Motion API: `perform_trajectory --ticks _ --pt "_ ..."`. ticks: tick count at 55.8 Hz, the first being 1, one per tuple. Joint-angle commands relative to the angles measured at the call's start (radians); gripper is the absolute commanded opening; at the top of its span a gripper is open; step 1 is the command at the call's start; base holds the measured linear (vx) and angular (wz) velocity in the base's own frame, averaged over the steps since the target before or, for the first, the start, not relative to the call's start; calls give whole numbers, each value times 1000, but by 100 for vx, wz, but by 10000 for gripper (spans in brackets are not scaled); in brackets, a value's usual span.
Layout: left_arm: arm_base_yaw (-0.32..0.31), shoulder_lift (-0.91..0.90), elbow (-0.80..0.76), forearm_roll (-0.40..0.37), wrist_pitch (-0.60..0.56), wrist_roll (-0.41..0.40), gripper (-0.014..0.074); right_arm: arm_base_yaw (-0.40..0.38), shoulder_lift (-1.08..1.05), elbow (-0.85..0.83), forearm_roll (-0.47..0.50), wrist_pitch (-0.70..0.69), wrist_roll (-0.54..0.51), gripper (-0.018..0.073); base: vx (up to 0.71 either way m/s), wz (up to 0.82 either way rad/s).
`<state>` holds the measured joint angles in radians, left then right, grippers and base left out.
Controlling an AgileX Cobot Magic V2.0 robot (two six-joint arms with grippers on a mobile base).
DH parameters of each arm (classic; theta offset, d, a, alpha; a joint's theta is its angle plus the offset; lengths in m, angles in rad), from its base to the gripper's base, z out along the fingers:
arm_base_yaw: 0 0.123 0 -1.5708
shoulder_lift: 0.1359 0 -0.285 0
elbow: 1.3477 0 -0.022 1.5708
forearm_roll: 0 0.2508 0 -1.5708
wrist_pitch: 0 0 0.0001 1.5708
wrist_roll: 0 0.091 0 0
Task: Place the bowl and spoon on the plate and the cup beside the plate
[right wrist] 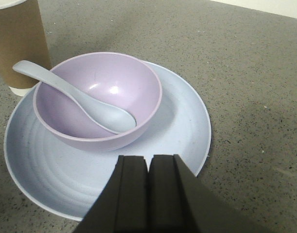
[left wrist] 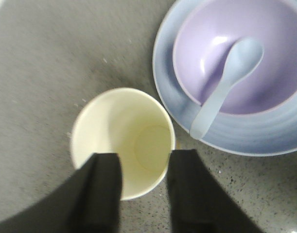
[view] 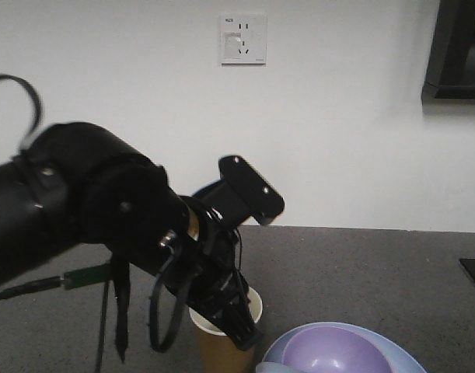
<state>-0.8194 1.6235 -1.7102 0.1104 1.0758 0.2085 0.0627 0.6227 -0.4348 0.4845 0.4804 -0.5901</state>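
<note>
The lavender bowl (right wrist: pixel 104 82) sits in the light-blue plate (right wrist: pixel 177 121). The pale spoon (right wrist: pixel 85 104) lies in the bowl, its handle over the rim toward the brown paper cup (right wrist: pixel 19 43). That cup stands upright on the counter right beside the plate's rim. In the left wrist view the cup (left wrist: pixel 133 136) is seen from above, next to the plate (left wrist: pixel 245 136), bowl (left wrist: pixel 201 39) and spoon (left wrist: pixel 226 82). My left gripper (left wrist: pixel 146 160) hovers open over the cup's near rim (view: pixel 218 350). My right gripper (right wrist: pixel 149 160) is shut and empty above the plate's near rim.
Everything rests on a grey speckled counter (view: pixel 361 264) against a white wall with a socket (view: pixel 243 37). A dark object (view: pixel 474 272) lies at the counter's right edge. A black fixture (view: pixel 455 47) hangs at the upper right. The left arm fills the left of the front view.
</note>
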Motion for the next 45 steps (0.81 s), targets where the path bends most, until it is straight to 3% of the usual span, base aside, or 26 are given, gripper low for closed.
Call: perform_trajectory --ticks 1,4,10,20,32,38,45 --pt "-5 -125 -33 5 -78 1 109 0 -1 -27 10 -60 -3 -8 0 0" --pt "-5 -179 -28 -16 -106 26 -12 0 -1 -27 12 -60 -3 -8 0 0" --pt "-1 -311 60 -87 -235 45 -7 0 -1 -27 13 -44 -3 -8 0 0" --pt "-1 -558 422 -76 -438 29 -3 0 -1 -27 13 -16 -3 -8 0 0" --pt "-1 -833 889 44 -637 -194 -3 1 -5 -27 13 -15 -7 -8 0 0" --pt "-1 -947 1043 74 -692 -300 -3 1 -40 -27 22 -28 -33 -8 0 0" --pt "-1 -1061 1164 74 -723 -379 -3 1 -125 -27 80 -47 -136 -8 0 0"
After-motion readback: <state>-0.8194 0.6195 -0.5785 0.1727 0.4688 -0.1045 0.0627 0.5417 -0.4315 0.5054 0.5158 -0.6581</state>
